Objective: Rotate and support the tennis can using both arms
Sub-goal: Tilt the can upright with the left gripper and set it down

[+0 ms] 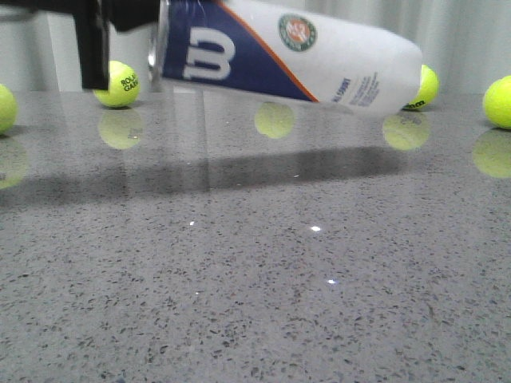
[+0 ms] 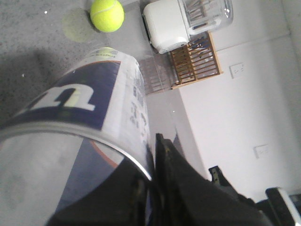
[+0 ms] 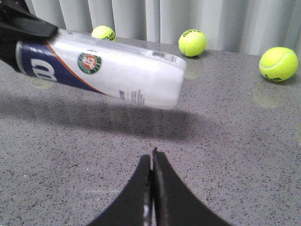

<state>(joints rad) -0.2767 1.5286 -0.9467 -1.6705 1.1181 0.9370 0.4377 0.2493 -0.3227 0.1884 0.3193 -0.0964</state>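
Observation:
The tennis can (image 1: 295, 56) lies almost level in the air above the grey table (image 1: 255, 279), its closed end dipping slightly to the right. My left gripper (image 1: 120, 16) is shut on its metal rim at the left end. In the left wrist view the can (image 2: 94, 108) has one finger inside the rim and one outside, where the left gripper (image 2: 153, 160) pinches the wall. My right gripper (image 3: 152, 153) is shut and empty, low over the table, apart from the can (image 3: 117, 70) and short of its closed end. It is not in the front view.
Yellow-green tennis balls lie along the table's far edge by the curtain: one at the left (image 1: 118, 84), one behind the can's right end (image 1: 423, 86), one at the far right (image 1: 499, 101), one at the left border (image 1: 4, 108). A white appliance (image 2: 164, 28) stands beyond the table.

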